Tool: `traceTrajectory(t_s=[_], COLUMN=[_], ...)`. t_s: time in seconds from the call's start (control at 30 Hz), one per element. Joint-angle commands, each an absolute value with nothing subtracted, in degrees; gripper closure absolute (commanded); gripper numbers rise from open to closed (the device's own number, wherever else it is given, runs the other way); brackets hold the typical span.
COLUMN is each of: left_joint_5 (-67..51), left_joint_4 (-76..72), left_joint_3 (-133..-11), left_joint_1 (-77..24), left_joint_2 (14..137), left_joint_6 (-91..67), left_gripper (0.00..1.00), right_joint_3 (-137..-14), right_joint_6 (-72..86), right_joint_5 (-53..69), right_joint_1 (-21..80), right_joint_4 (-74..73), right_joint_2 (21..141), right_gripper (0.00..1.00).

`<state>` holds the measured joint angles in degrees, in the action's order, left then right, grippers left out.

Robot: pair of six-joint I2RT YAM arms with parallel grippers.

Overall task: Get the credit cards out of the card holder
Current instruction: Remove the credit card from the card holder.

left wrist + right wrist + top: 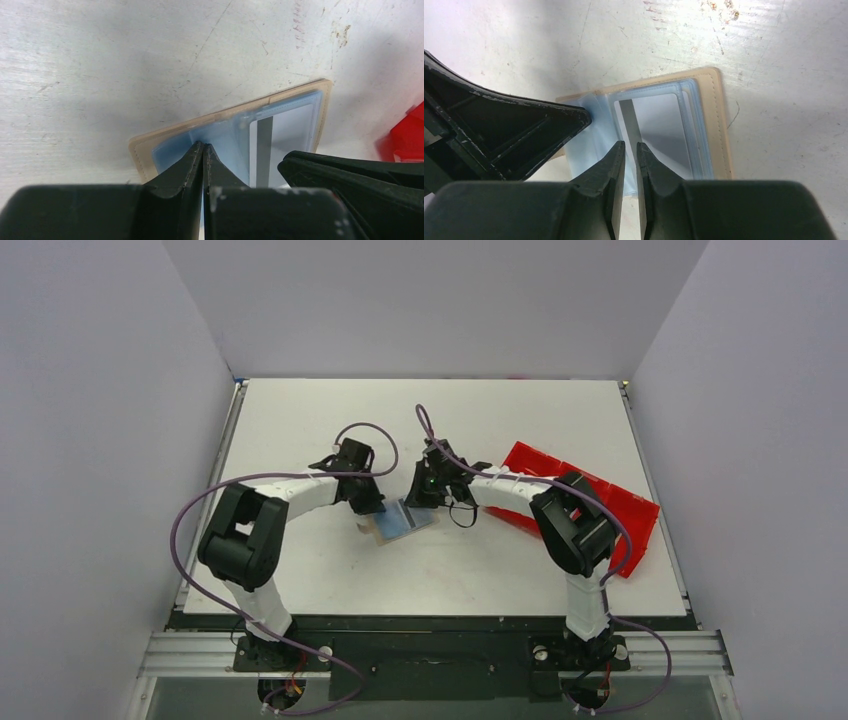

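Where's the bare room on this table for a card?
Bare: the far table strip along the back wall, and the near stretch before the card holder. Crowded: centre, left arm and right arm over the holder; red tray at right.

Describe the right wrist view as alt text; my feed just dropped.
The right pincer, fingers slightly parted, sits at the near edge of a pale grey credit card sleeved inside the open tan card holder on the white table. The left pincer crosses the left of the frame, its tip on the holder's left page.
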<state>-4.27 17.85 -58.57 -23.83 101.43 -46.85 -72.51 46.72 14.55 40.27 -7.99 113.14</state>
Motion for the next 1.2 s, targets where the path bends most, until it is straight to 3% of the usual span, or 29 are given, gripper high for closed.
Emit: traceTrajectory(t_s=[0.0,1.17], left_joint_5=[-1.18,-1.03], left_joint_4=[19.82,17.75], left_joint_3=[-57.74,-55.3], left_joint_1=[-23.33,-23.2], left_joint_2=[98.97,97.2], left_joint_6=[-44.61,-42.56], left_gripper=[1.0,1.0], right_joint_3=[-72.65,-86.15], right_joint_6=[45.45,43.36], right_joint_5=[14.16,11.66], right_joint_1=[40.8,41.66], right_joint_4=[-7.98,-15.28], right_joint_2=[111.57,121.12], right_gripper=[0.88,0.83])
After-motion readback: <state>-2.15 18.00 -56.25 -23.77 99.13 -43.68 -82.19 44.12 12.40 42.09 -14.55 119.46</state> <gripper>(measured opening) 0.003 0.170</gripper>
